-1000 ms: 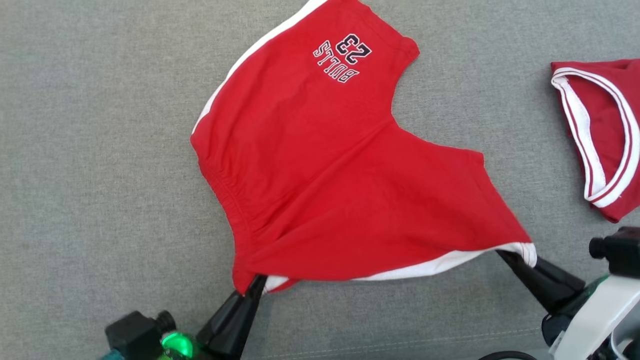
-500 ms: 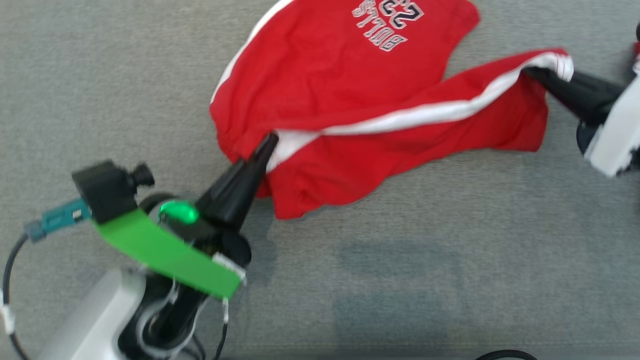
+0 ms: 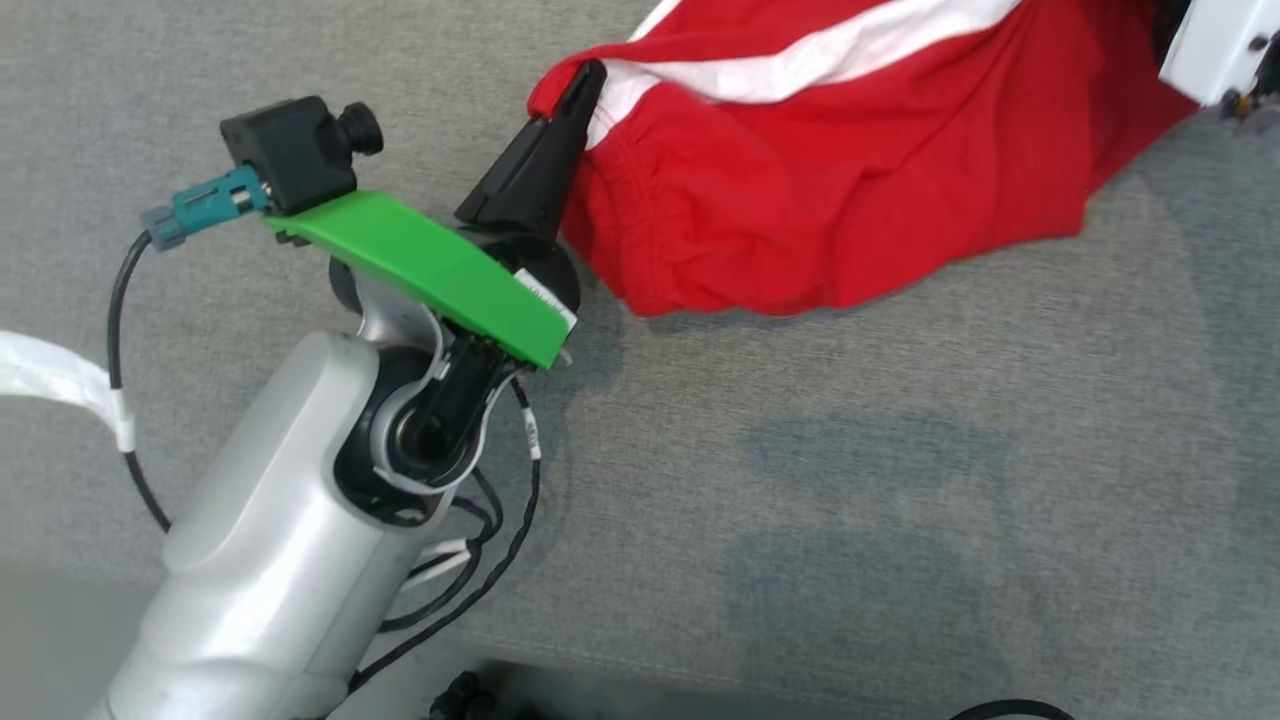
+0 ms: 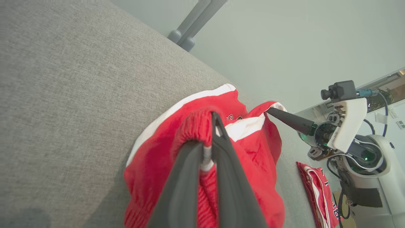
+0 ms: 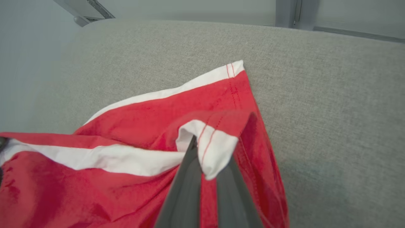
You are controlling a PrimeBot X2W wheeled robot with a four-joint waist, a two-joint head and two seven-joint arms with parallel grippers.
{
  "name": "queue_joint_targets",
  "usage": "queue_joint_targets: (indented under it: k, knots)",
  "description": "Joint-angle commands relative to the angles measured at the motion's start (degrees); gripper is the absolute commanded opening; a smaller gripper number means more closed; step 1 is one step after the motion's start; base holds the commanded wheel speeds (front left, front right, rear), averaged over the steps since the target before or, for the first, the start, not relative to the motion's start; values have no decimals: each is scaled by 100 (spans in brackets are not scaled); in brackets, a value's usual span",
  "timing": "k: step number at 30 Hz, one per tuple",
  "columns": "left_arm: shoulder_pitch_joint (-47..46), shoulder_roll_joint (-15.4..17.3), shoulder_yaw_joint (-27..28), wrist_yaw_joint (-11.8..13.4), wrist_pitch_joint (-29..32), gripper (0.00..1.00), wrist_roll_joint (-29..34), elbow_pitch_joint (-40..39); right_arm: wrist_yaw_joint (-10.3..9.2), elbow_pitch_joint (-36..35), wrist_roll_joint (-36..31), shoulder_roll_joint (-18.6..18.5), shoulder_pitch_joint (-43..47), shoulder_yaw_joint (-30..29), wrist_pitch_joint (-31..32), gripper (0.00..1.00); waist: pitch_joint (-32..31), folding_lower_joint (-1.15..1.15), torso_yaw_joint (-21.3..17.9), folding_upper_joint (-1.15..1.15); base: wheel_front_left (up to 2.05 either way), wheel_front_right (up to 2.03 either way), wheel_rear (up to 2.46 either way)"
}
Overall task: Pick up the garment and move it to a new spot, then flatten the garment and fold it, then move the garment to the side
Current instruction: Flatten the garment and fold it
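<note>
From my head camera, the red shorts (image 3: 850, 200) run off the top edge and the right arm (image 3: 1210, 50) is cropped at the corner. On its wrist camera, a white hem flap (image 5: 220, 147) covers the right gripper (image 5: 202, 156) tips. The lettering (image 4: 234, 117) is half folded under and unreadable. A second red garment (image 4: 316, 193) is cut by the bottom edge.

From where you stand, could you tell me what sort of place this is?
Probably an indoor robot test room for laundry folding: grey upholstered surface, red shorts, a second red garment, plain pale wall.
</note>
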Motion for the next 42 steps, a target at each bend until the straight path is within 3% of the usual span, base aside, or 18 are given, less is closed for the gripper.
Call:
queue_joint_targets:
  k: [1, 17, 23, 24, 26, 27, 29, 30, 33, 42]
  knots:
    - [-110, -49, 5, 8, -39, 0, 32, 43, -2, 82, -68, -15, -148, -35, -10, 0, 118, 0, 195, 0, 0, 0, 0]
    - [-424, -626, -80, -234, -307, 0, -18, 1045, -2, 1193, -680, -76, -944, 299, -247, 0, 152, 0, 575, 0, 0, 0, 0]
    - [-522, -699, -36, -175, -490, 0, 59, 1426, -2, 1426, -803, -113, -952, 573, -643, 0, 83, 0, 580, 0, 0, 0, 0]
    - [-538, -710, -36, -179, -514, 0, 59, 1480, -2, 1446, -822, -135, -950, 628, -745, 8, 69, 0, 576, 0, 0, 0, 0]
    - [-565, -726, -36, -171, -542, 0, 81, 1595, -2, 1410, -844, -159, -967, 762, -1053, 49, 51, 0, 563, 0, 0, 0, 0]
    - [-582, -726, -33, -166, -563, 0, 102, 1648, -2, 1426, -837, -167, -971, 800, -1202, 100, 45, 0, 552, 0, 0, 0, 0]
    - [-606, -742, -31, -164, -606, 2, 123, 1737, -2, 1485, -804, -159, -995, 926, -1437, 100, 34, 0, 515, 0, 0, 0, 0]
    - [-611, -747, -19, -150, -630, 16, 135, 1779, -2, 1515, -772, -153, -1019, 961, -1524, 100, 28, 0, 485, 0, 0, 0, 0]
    - [-638, -730, -12, -129, -708, 100, 188, 1855, -2, 1563, -636, -129, -1062, 1067, -1746, 100, -9, 0, 386, 0, 0, 0, 0]
    - [-184, -227, -124, 173, -862, 100, 605, 1664, -2, 1137, -82, -359, -618, 1398, -2097, 100, -483, 0, -43, 0, 0, 0, 0]
